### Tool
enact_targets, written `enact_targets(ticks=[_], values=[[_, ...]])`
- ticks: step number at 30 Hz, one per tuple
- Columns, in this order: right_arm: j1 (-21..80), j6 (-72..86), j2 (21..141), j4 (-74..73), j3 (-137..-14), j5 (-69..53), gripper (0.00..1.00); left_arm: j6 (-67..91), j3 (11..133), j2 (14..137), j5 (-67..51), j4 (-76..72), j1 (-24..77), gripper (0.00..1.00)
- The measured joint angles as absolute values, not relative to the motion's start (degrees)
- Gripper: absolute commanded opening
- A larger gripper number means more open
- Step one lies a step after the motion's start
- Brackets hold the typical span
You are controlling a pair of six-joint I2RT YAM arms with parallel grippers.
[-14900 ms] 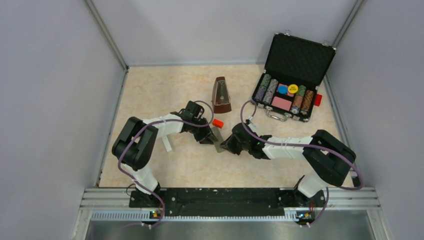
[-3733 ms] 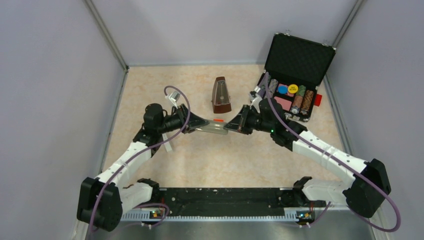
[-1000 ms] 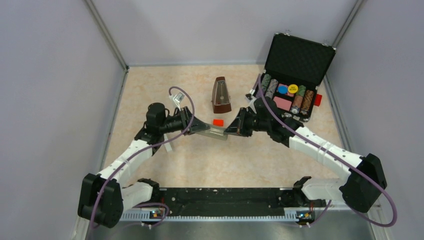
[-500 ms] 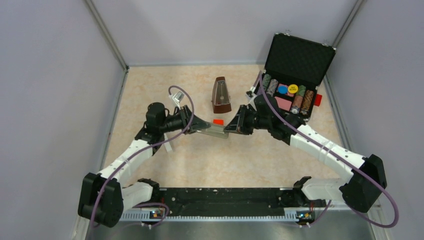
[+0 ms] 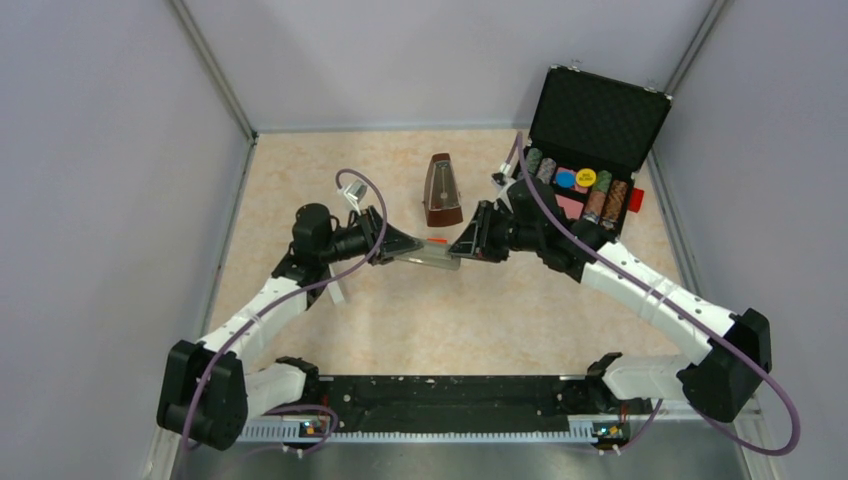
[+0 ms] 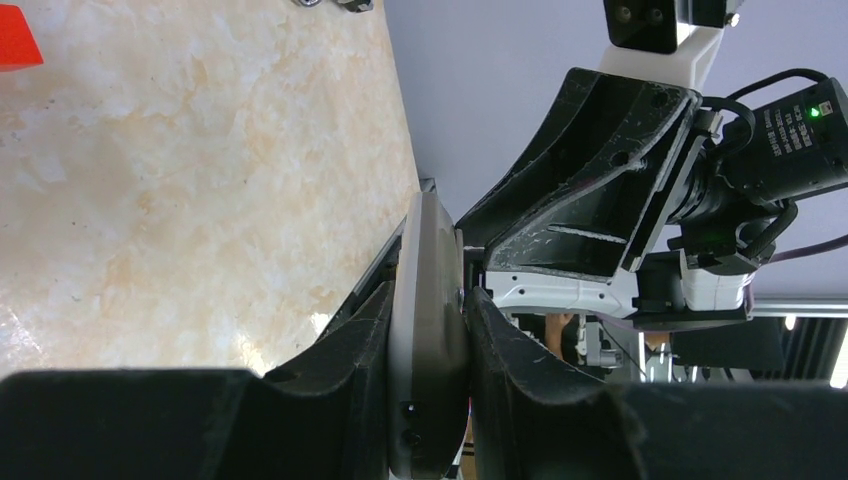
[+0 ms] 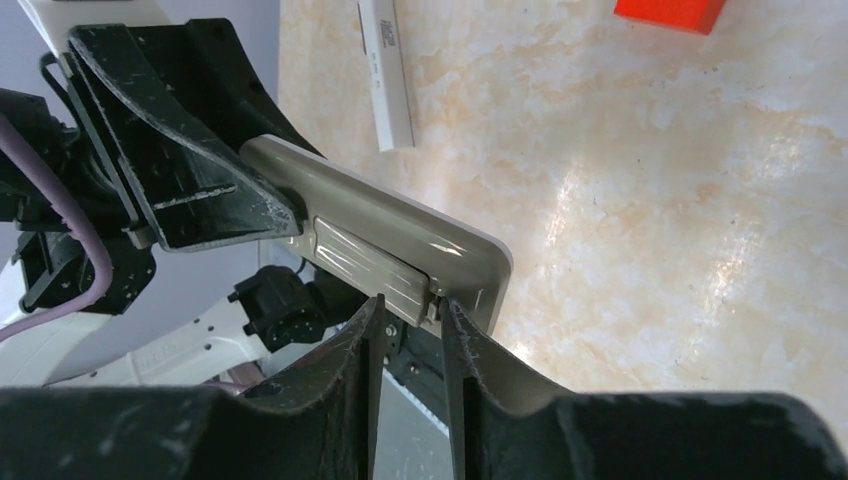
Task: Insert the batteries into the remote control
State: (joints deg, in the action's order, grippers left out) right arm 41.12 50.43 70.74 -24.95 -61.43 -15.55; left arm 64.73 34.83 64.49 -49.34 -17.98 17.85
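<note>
My left tool (image 6: 430,295) is clenched on the grey remote control (image 6: 425,240), held clear above the table (image 7: 650,200). My right tool (image 7: 411,303) meets its far end at the cover, fingers slightly parted; I cannot tell whether they grip. Beneath is marbled beige; around stand grey walls (image 5: 100,150).

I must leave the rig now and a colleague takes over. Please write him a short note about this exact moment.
Left gripper: shut on the remote, holding it off the table.
Right gripper: jaws a little apart at the remote's free end, beside the cover, holding nothing.
No batteries in sight; I cannot tell whether they are inside.
Done: the cover lies on the remote's back.
Left: check that the cover is fully seated, then probably set the remote down.
</note>
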Motion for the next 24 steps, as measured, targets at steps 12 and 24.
enact_targets(ticks=[12,24], values=[[41.0,49.2,70.7,-28.7,-63.3,-12.0,0.53,68.8,34.8,66.2,-50.1,-22.5,17.5,0.0],[40.5,50.7,68.0,-25.7,-62.7,-13.6,0.68,70.4,34.8,66.2,-51.6,-23.6,16.9,0.0]])
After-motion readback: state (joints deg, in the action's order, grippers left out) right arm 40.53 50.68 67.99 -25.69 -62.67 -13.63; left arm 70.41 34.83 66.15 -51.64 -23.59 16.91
